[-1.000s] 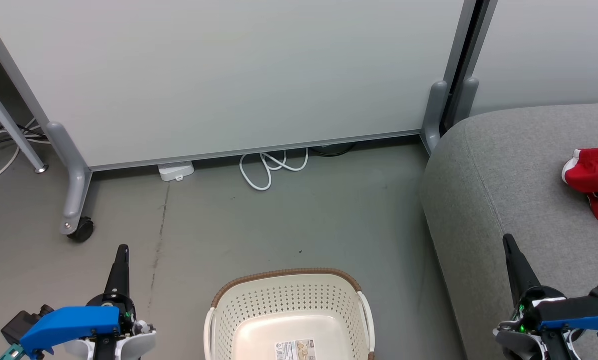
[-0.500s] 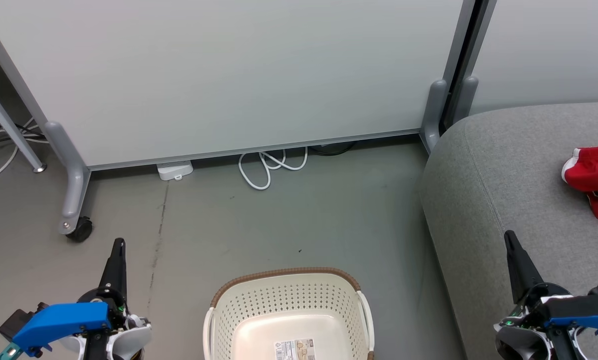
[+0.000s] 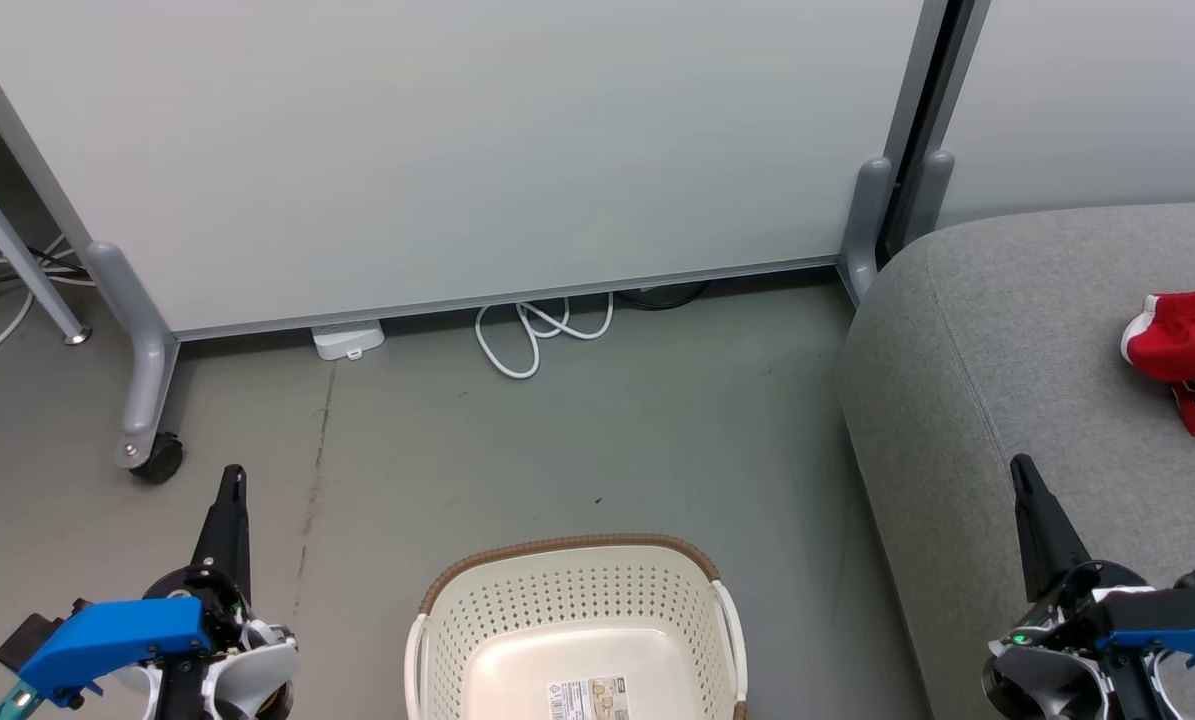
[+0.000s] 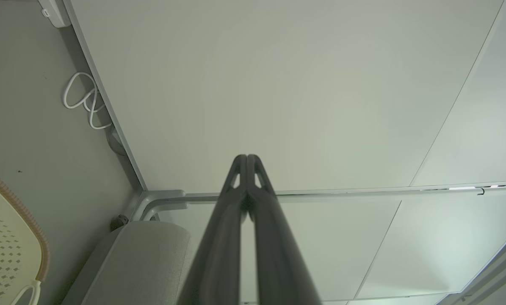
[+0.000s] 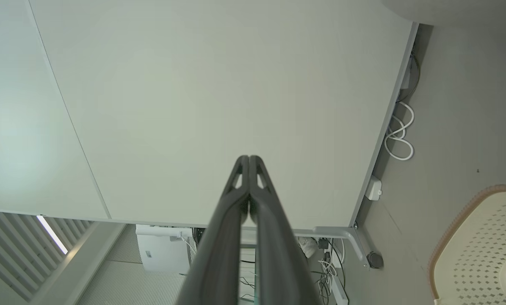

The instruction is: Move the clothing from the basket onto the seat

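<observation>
Two hands, both pressed tight together and carrying nothing. The left hand (image 3: 231,478) and the right hand (image 3: 1023,468) are sitting a touch further up the head view than a second ago, fingers pointing away from the robot. They are tucking in at either side, the left over bare floor (image 3: 577,440), the right showing against the near flank of the seat (image 3: 987,340). That is reading like a retreat to rest, not a reach: neither one is heading for the basket (image 3: 577,544).

And the basket is giving the reason. It is sitting on the floor right in front of the robot, between the two hands, and its cream perforated bowl is showing nothing but the label (image 3: 589,700) on its bottom. The job is looking as good as finished.

The clothing (image 3: 1182,340) is lying on the seat, off to the right, well apart from the basket and beyond the right hand. It is showing as a crumpled red heap, white trim curling round its left end, a patch of black white-edged lettering peeking out lower down. The edge of the view is cutting the heap off, so that is probably both garments in one pile, though I am not managing to tell jersey from shorts here.
</observation>
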Available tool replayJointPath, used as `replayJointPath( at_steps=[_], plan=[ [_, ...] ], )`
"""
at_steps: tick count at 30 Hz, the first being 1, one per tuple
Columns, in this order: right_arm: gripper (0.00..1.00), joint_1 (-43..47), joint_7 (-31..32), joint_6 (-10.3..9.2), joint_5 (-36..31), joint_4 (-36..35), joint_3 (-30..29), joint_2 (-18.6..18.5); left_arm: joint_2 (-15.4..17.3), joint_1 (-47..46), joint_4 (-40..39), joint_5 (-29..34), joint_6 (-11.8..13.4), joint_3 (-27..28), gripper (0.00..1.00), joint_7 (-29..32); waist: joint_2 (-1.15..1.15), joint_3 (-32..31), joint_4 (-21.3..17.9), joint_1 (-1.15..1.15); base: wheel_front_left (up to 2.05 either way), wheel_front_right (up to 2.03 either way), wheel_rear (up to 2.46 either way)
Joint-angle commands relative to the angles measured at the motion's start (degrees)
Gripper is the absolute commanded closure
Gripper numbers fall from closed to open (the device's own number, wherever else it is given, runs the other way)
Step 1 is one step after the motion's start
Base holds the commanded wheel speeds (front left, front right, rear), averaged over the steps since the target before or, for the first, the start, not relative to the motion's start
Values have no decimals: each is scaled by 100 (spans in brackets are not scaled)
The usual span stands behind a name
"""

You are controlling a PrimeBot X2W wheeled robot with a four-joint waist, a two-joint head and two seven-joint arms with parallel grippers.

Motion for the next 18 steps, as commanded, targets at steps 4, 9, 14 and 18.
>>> replayJointPath(
  at_steps=[4,9,14,18],
  plan=[
    [100,-64,22,4,15,-18,-10,-29,-1,-55,-20,-15,-51,16,100,21,0,0,0,0,0,0,0],
    [100,-64,22,4,15,-18,-10,-29,-1,-55,-20,-15,-51,16,100,20,0,0,0,0,0,0,0],
    [100,-64,21,4,16,-18,-10,-29,-1,-55,-20,-15,-51,16,100,20,0,0,0,0,0,0,0],
    [100,-63,21,4,16,-18,-9,-29,-1,-55,-20,-15,-51,15,100,20,0,0,0,0,0,0,0]
  ],
)
